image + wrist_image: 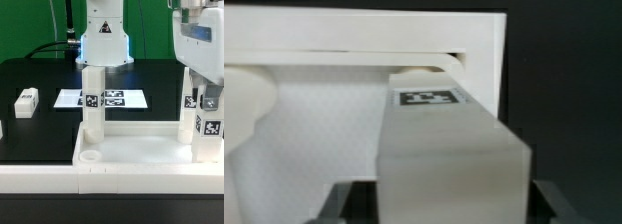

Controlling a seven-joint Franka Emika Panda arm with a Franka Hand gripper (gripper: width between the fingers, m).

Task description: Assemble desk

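Tabletop (130, 148) of the desk is lying on the black table (40, 80) at the near edge of the exterior view, rim up, a round corner socket (89, 156) showing empty at its near corner on the exterior view's left; 2 white legs are standing upright in it — one leg (92, 100) at the far corner on the exterior view's left, carrying a black-and-white marker halfway up, and a second leg (204, 125) at the far corner on the exterior view's right, carrying markers on its faces. The gripper (203, 100) is holding a third leg at the tabletop's other near corner, the arm's white body filling the upper corner on the exterior view's right; in the wrist view the dark fingers (338, 200) are sitting against both sides of the leg (446, 150), so the jaws are clamped on the third leg, whose far end is meeting the tabletop's rim (384, 35). A fourth leg (26, 98) is lying loose on the table, well apart from the tabletop, on the exterior view's left; the marker board (100, 99) is lying flat behind the tabletop; the robot's white base (104, 40) is standing beyond it.
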